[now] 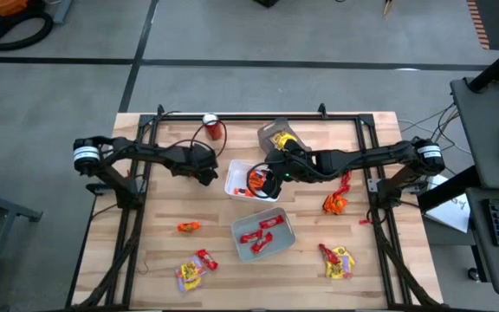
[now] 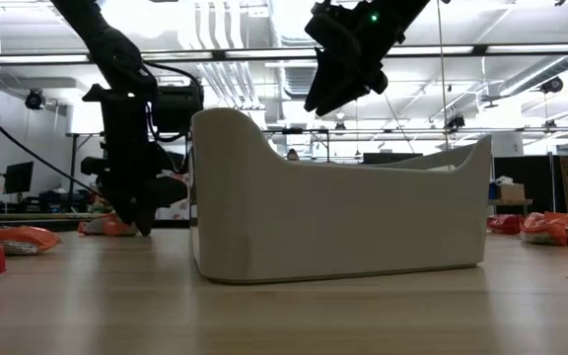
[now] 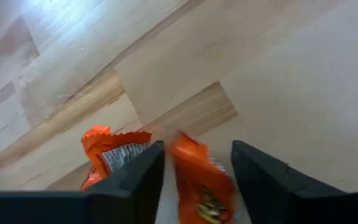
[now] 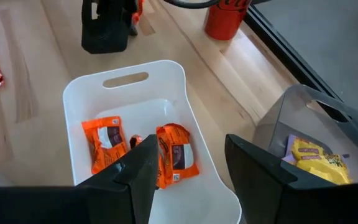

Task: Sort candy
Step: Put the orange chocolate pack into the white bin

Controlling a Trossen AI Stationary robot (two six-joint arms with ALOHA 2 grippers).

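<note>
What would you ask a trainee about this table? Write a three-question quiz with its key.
1. True or false: the white tray holds only yellow sweets.
2. Which gripper hangs over the white tray? A) left gripper B) right gripper C) neither
3. Fill in: the candy between the left gripper's open fingers has an ____ wrapper.

Key: 1 false, its sweets are orange; 2 B; 3 orange.
</note>
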